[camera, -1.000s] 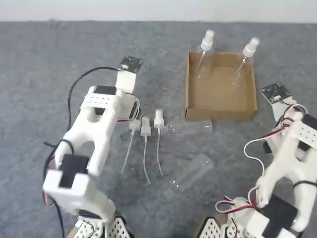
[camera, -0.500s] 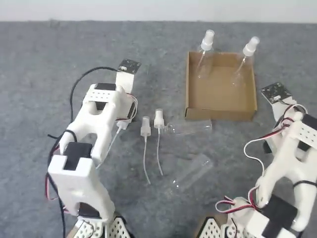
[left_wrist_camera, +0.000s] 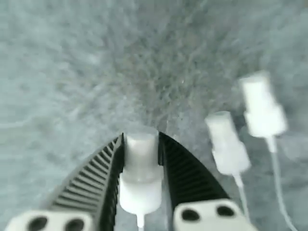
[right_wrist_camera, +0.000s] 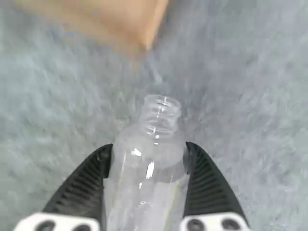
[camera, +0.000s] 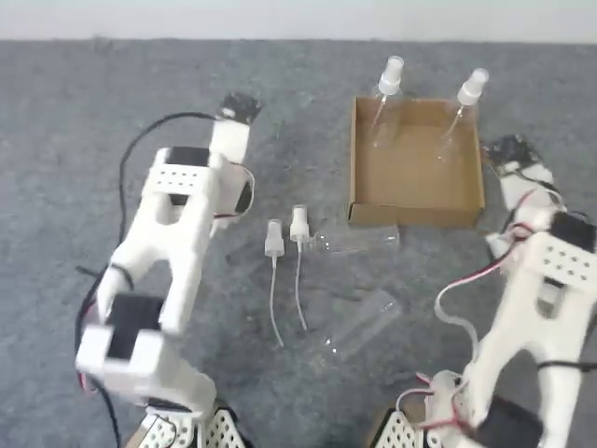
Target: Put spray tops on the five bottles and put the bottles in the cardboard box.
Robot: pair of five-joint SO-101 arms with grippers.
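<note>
My left gripper [left_wrist_camera: 140, 139] is shut on a white spray top [left_wrist_camera: 139, 178], held off the grey carpet. Two more spray tops [left_wrist_camera: 226, 144] [left_wrist_camera: 262, 110] lie beside it; in the high view they are the two spray tops [camera: 273, 239] [camera: 298, 224] with their tubes trailing toward the front. My right gripper [right_wrist_camera: 148, 149] is shut on a clear uncapped bottle [right_wrist_camera: 149, 163], its open neck pointing at a corner of the cardboard box [right_wrist_camera: 110, 19]. Two capped bottles [camera: 384, 103] [camera: 462, 112] stand in the cardboard box [camera: 415, 213]. Two uncapped bottles [camera: 359, 243] [camera: 362, 322] lie on the carpet.
The left arm [camera: 182, 224] stands over the carpet to the left of the loose spray tops. The right arm [camera: 546, 280] is at the box's right front corner. Grey carpet covers the whole table.
My left gripper has lifted one spray top out of the row of three and drawn it away to the left. The right arm has shifted and risen a little.
</note>
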